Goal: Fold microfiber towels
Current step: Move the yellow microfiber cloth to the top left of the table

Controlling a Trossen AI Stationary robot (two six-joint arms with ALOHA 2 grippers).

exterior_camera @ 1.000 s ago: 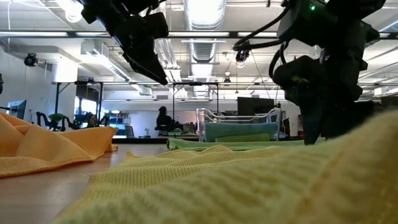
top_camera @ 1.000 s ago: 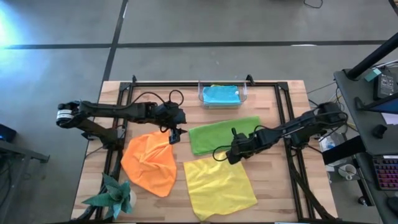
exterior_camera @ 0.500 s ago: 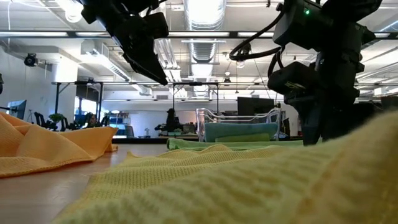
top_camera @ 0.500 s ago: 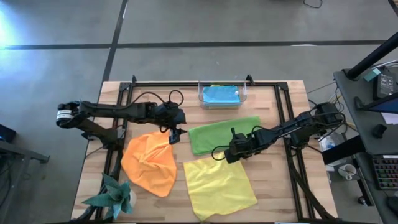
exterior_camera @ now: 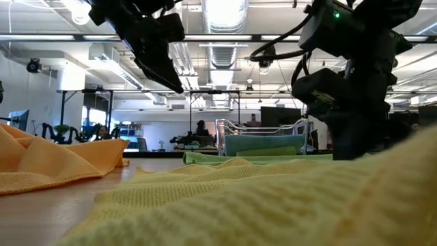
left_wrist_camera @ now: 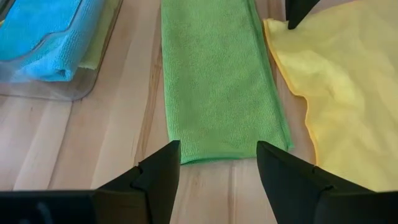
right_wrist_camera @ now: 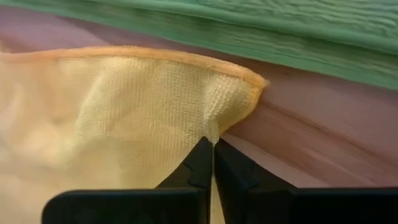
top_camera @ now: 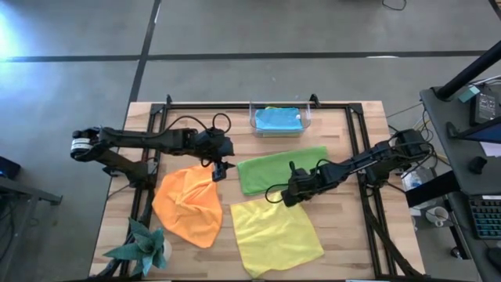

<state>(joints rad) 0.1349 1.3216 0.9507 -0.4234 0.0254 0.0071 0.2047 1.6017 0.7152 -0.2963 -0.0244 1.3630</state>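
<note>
Because my right hand point(right_wrist_camera: 213, 163) is pinched shut on the far corner of the yellow towel point(top_camera: 275, 234), the fold will turn on which way the rest of that cloth lies. It spreads from my fingers toward the near edge of the tabletop point(top_camera: 352, 235), lying a bit crooked — so I think the corner must be carried toward that near edge. My right hand is right on it; my left hand point(left_wrist_camera: 217, 163) hangs half open with nothing in it, above the gap between the orange towel point(top_camera: 188, 205) and the lime green towel point(top_camera: 278, 169), so it is farther from the yellow one.

Just past my pinched corner lies the lime green towel, already a long strip running across the tabletop. Farther off, the blue towel point(top_camera: 277, 119) sits in a clear bin point(top_camera: 306, 124).

I cannot see how much cloth is between my fingers — they hide it.
</note>
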